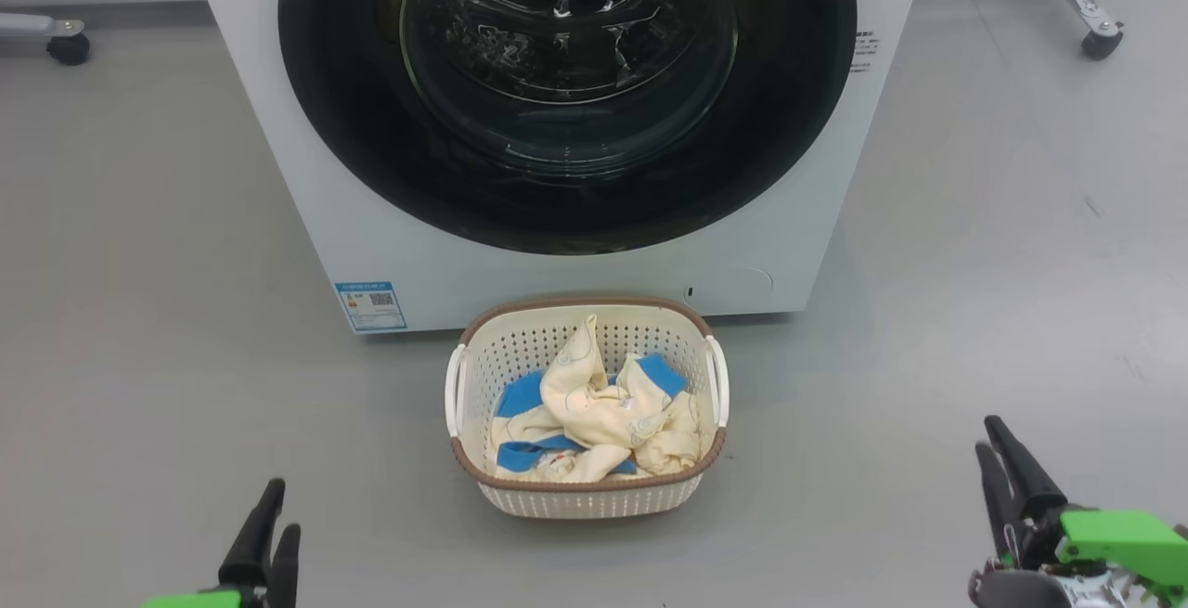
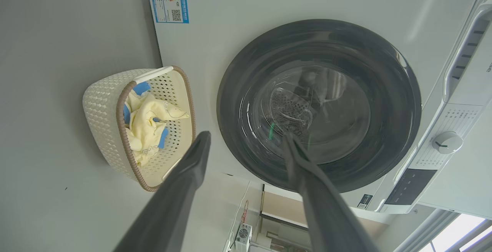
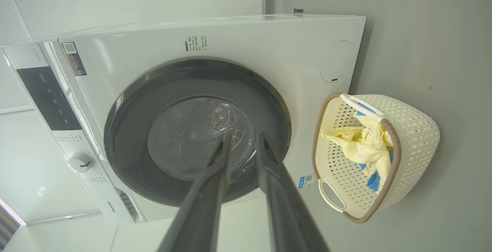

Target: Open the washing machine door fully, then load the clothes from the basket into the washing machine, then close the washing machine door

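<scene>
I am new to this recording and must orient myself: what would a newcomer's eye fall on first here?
The big round washing machine door, glossy black with a clear glass centre, stands shut on the white washing machine at the top of the head view. On the grey floor just before it sits the cream basket holding the clothes, pale yellow with blue patches. The left gripper and right gripper hover empty below.
</scene>
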Motion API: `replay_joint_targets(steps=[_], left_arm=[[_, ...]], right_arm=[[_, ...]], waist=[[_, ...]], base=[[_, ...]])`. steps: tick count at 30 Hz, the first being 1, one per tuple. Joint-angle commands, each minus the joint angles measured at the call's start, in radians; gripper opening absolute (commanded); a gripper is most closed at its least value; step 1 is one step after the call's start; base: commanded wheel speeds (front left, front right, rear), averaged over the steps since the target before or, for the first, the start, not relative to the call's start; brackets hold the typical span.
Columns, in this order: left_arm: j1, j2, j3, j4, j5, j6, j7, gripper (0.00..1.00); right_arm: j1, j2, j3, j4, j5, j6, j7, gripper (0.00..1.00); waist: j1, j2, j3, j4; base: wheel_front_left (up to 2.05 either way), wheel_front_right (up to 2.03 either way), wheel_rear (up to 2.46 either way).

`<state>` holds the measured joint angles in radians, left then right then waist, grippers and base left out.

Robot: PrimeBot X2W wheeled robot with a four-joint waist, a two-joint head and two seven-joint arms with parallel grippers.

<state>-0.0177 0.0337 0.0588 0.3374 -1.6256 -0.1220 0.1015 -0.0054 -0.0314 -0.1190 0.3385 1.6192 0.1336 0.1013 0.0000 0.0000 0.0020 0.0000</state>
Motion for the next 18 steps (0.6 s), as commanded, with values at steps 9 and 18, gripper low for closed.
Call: replay_joint_targets(steps=[9, 18], left_arm=[[-0.033, 0.008, -0.007, -0.043, 0.014, -0.001, -0.029, 1.00], [-0.039, 0.009, -0.017, -0.059, 0.028, -0.002, -0.059, 1.00]], right_arm=[[-0.039, -0.010, 0.017, -0.037, -0.025, 0.000, -0.029, 1.00], [-0.048, -0.010, 0.033, -0.045, -0.053, 0.000, -0.058, 1.00]], waist=[[0.0000, 0.0000, 0.000, 0.002], [0.0000, 0.0000, -0.001, 0.005]], base=[[0.00, 0.00, 0.00], [0.00, 0.00, 0.00]])
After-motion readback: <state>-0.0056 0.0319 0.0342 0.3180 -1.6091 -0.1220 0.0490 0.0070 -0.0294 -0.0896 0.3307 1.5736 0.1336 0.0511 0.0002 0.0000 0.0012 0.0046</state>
